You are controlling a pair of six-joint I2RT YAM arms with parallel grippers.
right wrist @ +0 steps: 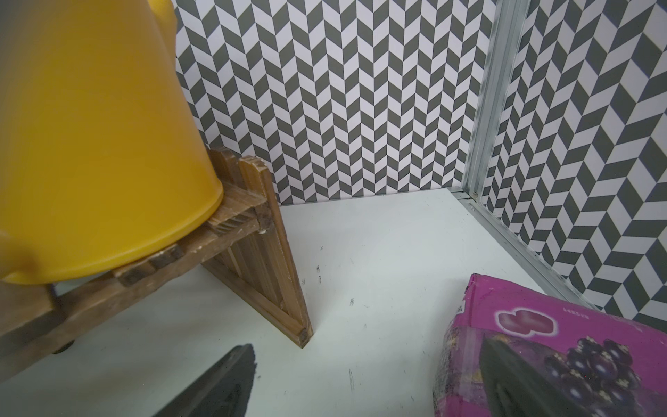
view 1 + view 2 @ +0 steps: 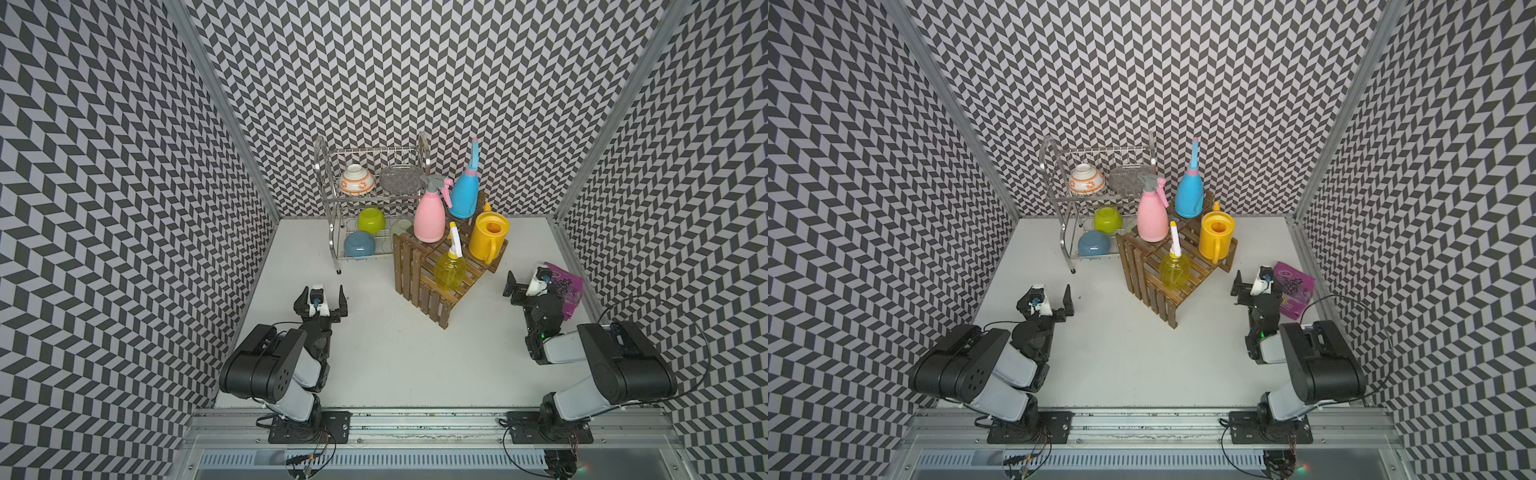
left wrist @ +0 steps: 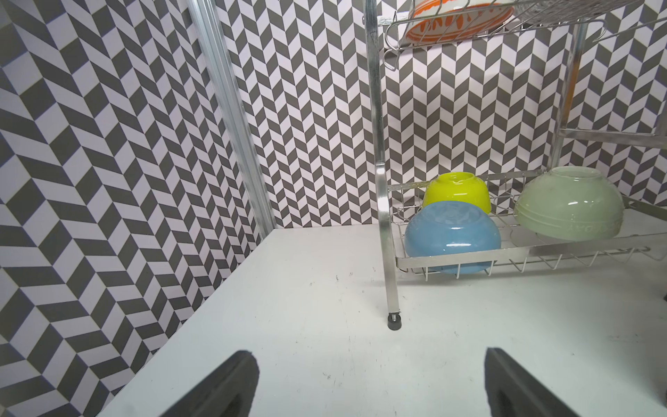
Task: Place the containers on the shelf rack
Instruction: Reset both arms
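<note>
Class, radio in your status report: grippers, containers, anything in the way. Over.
Left gripper open, empty; right gripper open, empty. Blue bottle, pink bottle, watering can, yellow bottle all upright on shelf rack. Purple package by right gripper.

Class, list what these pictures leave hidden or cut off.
1. Pale green bowl: in both top views, mostly hidden behind the pink spray bottle and shelf rack.
2. Watering can: right wrist view, spout and handle cut off by the frame edges.
3. Purple package: right wrist view, cut off by the edge.

Black arms [image 2: 266, 370], light grey link covers [image 2: 297, 405], thin black cables [image 2: 636, 297].
</note>
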